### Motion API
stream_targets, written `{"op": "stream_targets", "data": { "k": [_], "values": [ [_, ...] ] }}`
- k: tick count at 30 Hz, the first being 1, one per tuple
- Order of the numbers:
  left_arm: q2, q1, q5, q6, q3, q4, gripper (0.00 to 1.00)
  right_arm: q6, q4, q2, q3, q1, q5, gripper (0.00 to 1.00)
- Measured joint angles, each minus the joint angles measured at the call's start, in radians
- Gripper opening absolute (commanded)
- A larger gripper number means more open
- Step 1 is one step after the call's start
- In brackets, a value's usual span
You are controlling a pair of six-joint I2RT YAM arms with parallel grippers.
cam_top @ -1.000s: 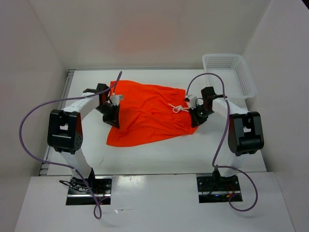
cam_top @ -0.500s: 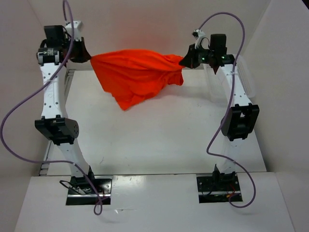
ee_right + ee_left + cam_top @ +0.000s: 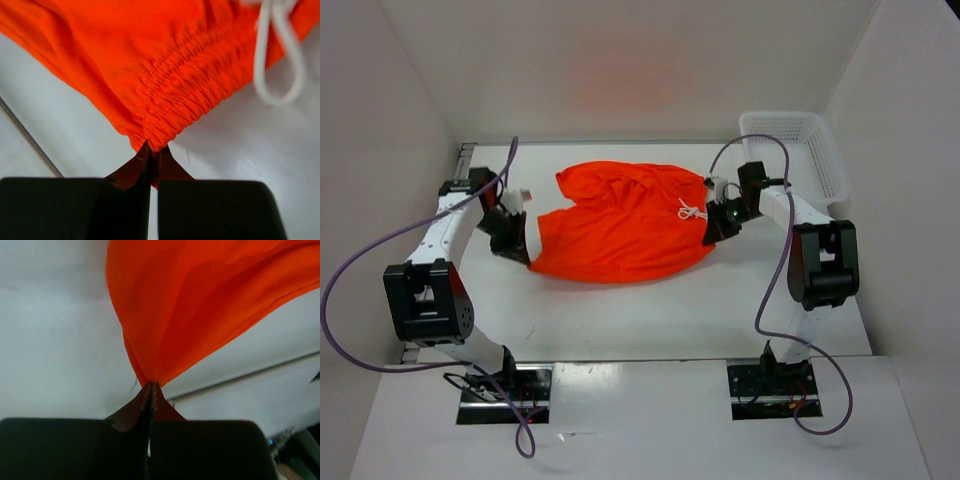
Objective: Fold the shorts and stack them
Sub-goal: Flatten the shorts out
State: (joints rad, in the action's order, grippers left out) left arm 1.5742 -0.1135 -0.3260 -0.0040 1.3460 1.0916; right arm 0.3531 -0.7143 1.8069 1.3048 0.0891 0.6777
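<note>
Jaws of the left gripper are pressed together on a thin corner of the shorts. The right gripper is clamped in the same way on the gathered waist edge, just beside the white drawstring.

Half a second ago both arms held the shorts high in the air, stretched between them. Now the arms are low again and only the cloth's far part lies on the table, with the near edge still held up between the two grippers, in the far middle part. Compared with one second ago the cloth is more to the left and looks more compact, with a rounded near edge and the far part bunched in folds. I judge this is a lift-and-lay move to spread or turn the shorts, so the folding is only at its beginning and nothing is stacked yet.

The white basket stands at the far right corner, apart from the cloth.

Some things are hard to tell: whether the fabric is already doubled over, where the leg openings are, and how much cloth sits inside each grip, because the wrist views show only the pinch point.
</note>
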Motion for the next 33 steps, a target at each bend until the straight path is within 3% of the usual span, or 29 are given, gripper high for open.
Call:
{"op": "stream_targets", "data": {
  "k": [6,15,16,17,19,20,21,23,25,28,29,33],
  "values": [
    [-0.003,0.0,0.051,0.0,-0.256,0.023,0.0,0.158,-0.065,-0.105,-0.17,0.056,-0.133,0.0],
    [-0.027,0.005,0.111,0.0,-0.304,0.037,0.0,0.323,-0.142,-0.163,-0.247,0.076,-0.225,0.02],
    [-0.038,0.006,0.119,-0.001,-0.309,0.041,0.0,0.335,-0.15,-0.166,-0.257,0.082,-0.234,0.07],
    [-0.049,0.007,0.124,-0.001,-0.315,0.045,0.0,0.346,-0.152,-0.169,-0.269,0.088,-0.246,0.2],
    [-0.069,0.016,0.134,-0.001,-0.33,0.051,0.1,0.367,-0.158,-0.181,-0.307,0.114,-0.272,0.27],
    [-0.075,0.027,0.142,-0.001,-0.336,0.055,0.19,0.377,-0.166,-0.188,-0.322,0.128,-0.282,0.53],
    [-0.077,0.035,0.155,0.001,-0.342,0.058,0.33,0.383,-0.175,-0.193,-0.332,0.139,-0.291,0.69],
    [-0.078,0.048,0.17,0.003,-0.351,0.064,0.4,0.391,-0.19,-0.204,-0.342,0.148,-0.314,0.87],
    [-0.078,0.052,0.181,0.0,-0.351,0.067,0.49,0.395,-0.194,-0.219,-0.337,0.148,-0.345,0.88],
    [-0.078,0.034,0.188,0.002,-0.301,0.048,0.55,0.368,-0.208,-0.235,-0.254,0.148,-0.356,0.88],
    [-0.071,0.025,0.18,0.001,-0.255,0.047,0.59,0.348,-0.216,-0.235,-0.198,0.148,-0.35,0.89],
    [0.041,0.022,0.13,-0.001,0.04,-0.093,0.59,0.257,-0.152,-0.224,0.047,0.148,-0.301,0.87]
  ]
}}
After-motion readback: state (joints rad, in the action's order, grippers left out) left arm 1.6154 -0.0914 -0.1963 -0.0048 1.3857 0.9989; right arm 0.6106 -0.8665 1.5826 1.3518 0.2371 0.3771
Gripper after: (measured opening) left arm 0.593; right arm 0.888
